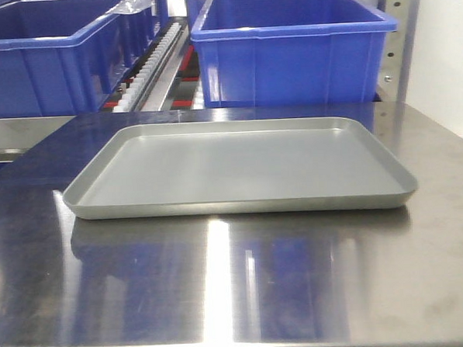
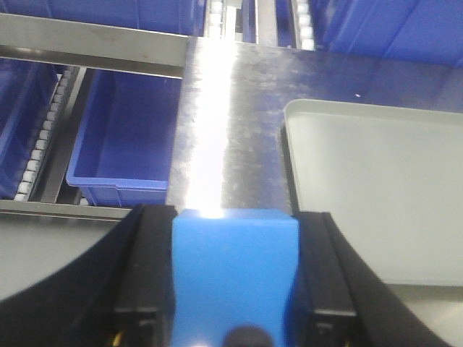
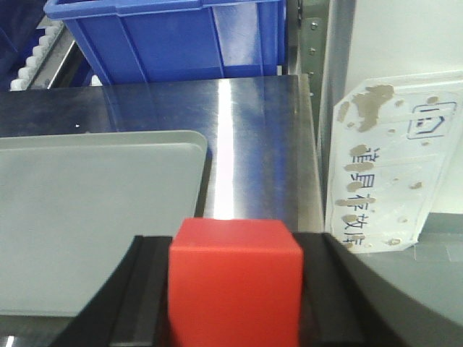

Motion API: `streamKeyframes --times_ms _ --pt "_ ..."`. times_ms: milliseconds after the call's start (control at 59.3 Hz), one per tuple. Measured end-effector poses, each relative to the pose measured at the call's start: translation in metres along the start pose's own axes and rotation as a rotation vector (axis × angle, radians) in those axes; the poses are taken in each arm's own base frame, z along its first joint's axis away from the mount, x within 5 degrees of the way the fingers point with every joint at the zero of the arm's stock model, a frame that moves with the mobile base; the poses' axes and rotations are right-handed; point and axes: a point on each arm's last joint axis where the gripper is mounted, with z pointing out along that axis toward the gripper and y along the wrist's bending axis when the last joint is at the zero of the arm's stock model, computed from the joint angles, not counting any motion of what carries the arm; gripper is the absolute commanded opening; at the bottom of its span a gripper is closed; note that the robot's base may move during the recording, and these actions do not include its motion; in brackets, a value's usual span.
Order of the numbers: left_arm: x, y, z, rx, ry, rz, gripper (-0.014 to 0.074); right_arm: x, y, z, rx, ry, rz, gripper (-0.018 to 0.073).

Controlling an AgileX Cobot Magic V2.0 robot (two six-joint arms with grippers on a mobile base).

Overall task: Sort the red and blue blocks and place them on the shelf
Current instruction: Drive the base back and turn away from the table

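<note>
Blue block (image 2: 235, 282) is pinched between the black fingers (image 2: 148, 267) of the left claw (image 2: 234, 231). The bare bench (image 2: 224, 130) strip left of the grey tray (image 2: 376, 188) lies straight ahead of it. Red block (image 3: 235, 285) is pinched the same way in the right claw (image 3: 233, 246), facing the bench strip right of the tray. Front view: tray sits mid-bench. Shelf (image 1: 399, 32) stands past the far edge, with white rollers (image 1: 152, 69) and big blue bins (image 1: 287, 50) on it. Neither block is on the shelf yet.

Blue block (image 2: 235, 278) runs off the bottom edge, underside unseen. Red block (image 3: 234, 282) is cropped the same way. Up front, one bin (image 1: 39, 63) is sliced by the side edge.
</note>
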Motion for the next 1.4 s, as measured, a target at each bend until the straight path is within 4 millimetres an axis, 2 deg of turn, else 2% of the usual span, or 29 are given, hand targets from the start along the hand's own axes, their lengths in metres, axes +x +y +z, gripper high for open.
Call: streamKeyframes --times_ms 1399 --pt "0.0 0.0 0.0 0.0 0.0 0.0 0.0122 0.0 0.0 0.0 0.0 0.0 0.0 0.0058"
